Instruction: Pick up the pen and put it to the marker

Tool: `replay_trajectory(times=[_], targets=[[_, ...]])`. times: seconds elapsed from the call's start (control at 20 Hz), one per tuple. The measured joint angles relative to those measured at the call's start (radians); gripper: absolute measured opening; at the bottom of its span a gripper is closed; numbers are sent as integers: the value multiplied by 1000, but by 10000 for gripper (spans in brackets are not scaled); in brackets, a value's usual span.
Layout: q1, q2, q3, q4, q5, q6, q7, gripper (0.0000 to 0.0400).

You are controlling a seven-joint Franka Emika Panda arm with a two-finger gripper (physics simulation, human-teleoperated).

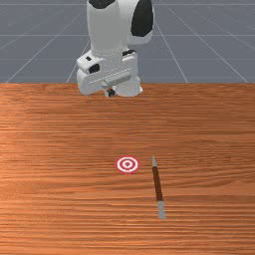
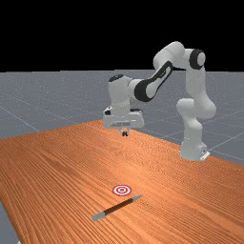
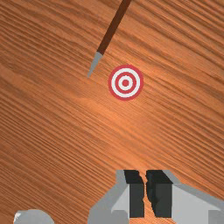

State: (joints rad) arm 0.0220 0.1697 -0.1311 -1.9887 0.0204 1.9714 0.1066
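Note:
High over the table, well behind the pen and the marker, my gripper (image 1: 110, 92) shows at the front view's upper middle; in the far view the gripper (image 2: 125, 134) hangs above the wood. The wrist view has the gripper (image 3: 145, 192) with its dark fingers together, shut on nothing. A brown pen (image 1: 158, 184) with grey ends lies flat, its pointed end toward the arm's side; the pen (image 2: 116, 207) and its tip part (image 3: 114, 31) appear too. The marker, a red-and-white ringed disc (image 1: 127, 164), lies flat beside the pen's pointed end, apart from it; also the marker (image 3: 125, 82).
The wooden table (image 1: 60, 199) spreads around both things. Its far edge runs below the hand in the front view's upper part. The arm's base (image 2: 193, 150) stands at the far view's right.

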Motion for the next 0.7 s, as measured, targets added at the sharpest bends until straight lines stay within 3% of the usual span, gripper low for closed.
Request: replay_trajectory(times=[0.1, 0.2, 0.7], targets=[[5, 17, -24, 32, 52, -78, 299, 11], [2, 27, -34, 46, 85, -112, 414, 4], [25, 96, -10, 91, 100, -102, 489, 0]])
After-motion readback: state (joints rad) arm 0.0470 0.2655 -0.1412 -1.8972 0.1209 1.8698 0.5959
